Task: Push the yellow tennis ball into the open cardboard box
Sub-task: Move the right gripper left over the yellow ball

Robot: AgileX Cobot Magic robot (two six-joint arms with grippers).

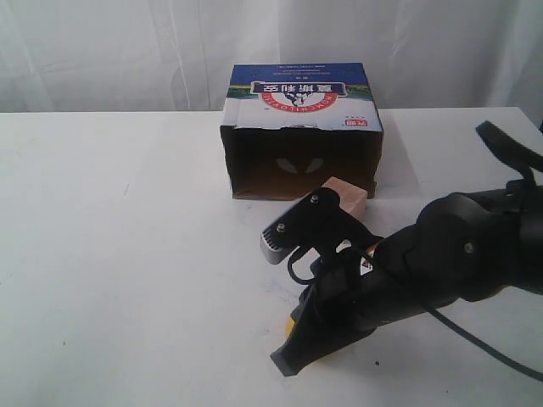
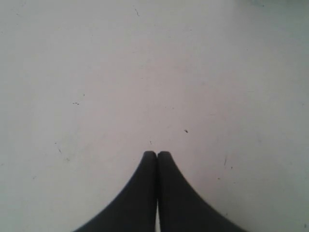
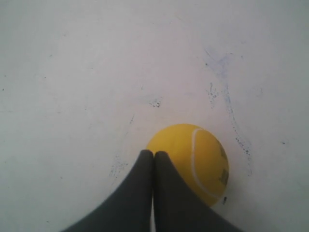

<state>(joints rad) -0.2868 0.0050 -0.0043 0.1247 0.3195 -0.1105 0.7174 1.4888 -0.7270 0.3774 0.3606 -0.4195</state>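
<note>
The yellow tennis ball [image 3: 200, 157] lies on the white table, right against my right gripper [image 3: 153, 153], whose dark fingers are shut with nothing held and cover part of the ball. In the exterior view only a yellow sliver of the ball [image 1: 291, 326] shows beside the right gripper [image 1: 286, 363], low and near the front. The open cardboard box [image 1: 301, 127] stands at the back middle, its dark opening facing forward, well apart from the ball. My left gripper [image 2: 157, 153] is shut over bare table and does not show in the exterior view.
A pale wooden cube [image 1: 344, 197] sits in front of the box's right corner, between the box and the right arm [image 1: 441, 254]. The white table [image 1: 127, 254] stretches to the left. A white curtain hangs behind.
</note>
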